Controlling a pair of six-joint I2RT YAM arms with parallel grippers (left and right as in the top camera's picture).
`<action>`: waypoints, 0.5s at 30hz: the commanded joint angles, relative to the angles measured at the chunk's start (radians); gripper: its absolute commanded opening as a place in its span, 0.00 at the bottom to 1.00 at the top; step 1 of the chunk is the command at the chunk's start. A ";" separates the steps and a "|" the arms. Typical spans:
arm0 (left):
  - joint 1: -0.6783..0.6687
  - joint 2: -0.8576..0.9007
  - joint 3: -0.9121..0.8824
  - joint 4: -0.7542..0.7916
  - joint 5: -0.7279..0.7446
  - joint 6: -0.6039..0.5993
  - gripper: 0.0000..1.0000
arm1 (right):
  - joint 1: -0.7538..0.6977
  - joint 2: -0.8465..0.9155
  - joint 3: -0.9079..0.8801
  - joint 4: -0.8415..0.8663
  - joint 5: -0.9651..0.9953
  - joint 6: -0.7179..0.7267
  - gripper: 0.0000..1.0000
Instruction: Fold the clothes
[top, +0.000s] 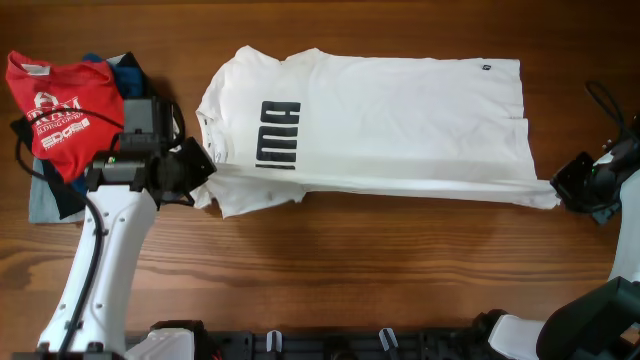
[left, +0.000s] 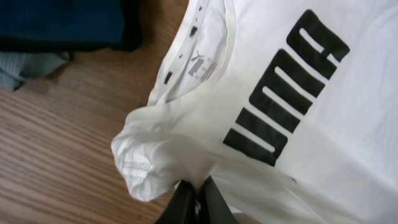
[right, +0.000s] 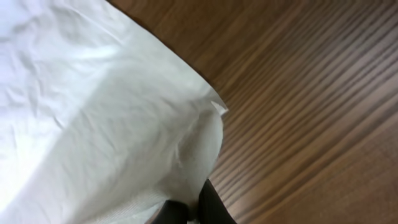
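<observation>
The clothes, a white T-shirt (top: 390, 120) with black lettering (top: 279, 134), lies stretched sideways across the table, collar to the left, its near long edge folded up over the body. My left gripper (top: 205, 172) is shut on the shirt's near shoulder and sleeve; in the left wrist view the gripper (left: 198, 186) pinches bunched white cloth (left: 149, 165) below the collar (left: 193, 59). My right gripper (top: 556, 188) is shut on the hem corner at the right end; in the right wrist view its fingers (right: 214, 202) clamp the white fabric (right: 93, 124).
A red T-shirt (top: 60, 110) lies on a pile of dark blue and grey garments (top: 125, 75) at the far left, close behind my left arm. A black cable (top: 610, 105) loops at the right edge. The dark blue cloth (left: 62, 22) shows in the left wrist view.
</observation>
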 joint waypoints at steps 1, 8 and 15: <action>0.000 0.058 -0.005 0.030 -0.029 -0.010 0.04 | 0.005 -0.008 -0.006 0.026 -0.010 -0.017 0.04; 0.000 0.145 -0.005 0.101 -0.028 -0.010 0.04 | 0.024 -0.006 -0.006 0.076 -0.024 -0.018 0.04; 0.000 0.184 -0.005 0.151 -0.028 -0.010 0.04 | 0.029 0.029 -0.006 0.103 -0.024 -0.018 0.04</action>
